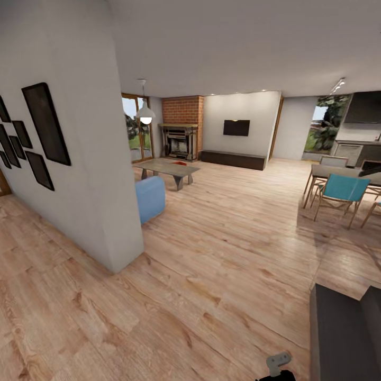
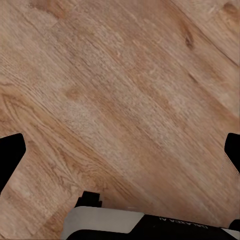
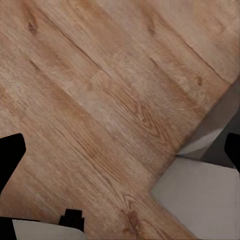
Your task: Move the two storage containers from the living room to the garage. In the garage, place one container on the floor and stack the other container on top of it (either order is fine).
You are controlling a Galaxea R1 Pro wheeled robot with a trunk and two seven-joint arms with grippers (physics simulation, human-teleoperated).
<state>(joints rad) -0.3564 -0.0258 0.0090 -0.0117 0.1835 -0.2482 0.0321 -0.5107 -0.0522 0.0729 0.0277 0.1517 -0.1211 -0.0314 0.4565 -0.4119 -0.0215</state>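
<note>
I look into the living room over light wood-plank flooring [image 1: 222,254]. A small red-orange shape [image 1: 180,163] lies low beyond the grey coffee table [image 1: 168,169], in front of the brick fireplace [image 1: 181,138]; it is too small to tell whether it is one of the storage containers. My left gripper [image 2: 120,150] hangs over bare planks, its dark fingertips [image 2: 10,157] spread wide, open and empty. My right gripper [image 3: 120,150] is likewise open above the planks, with nothing between its fingertips [image 3: 10,155]. The garage is out of view.
A white wall corner [image 1: 100,211] with black frames juts out on the left, a blue sofa end [image 1: 151,197] behind it. Dining table and teal chairs [image 1: 341,193] stand at the right. A dark grey block [image 1: 341,338] sits near right. A pale grey surface [image 3: 200,200] lies under the right gripper.
</note>
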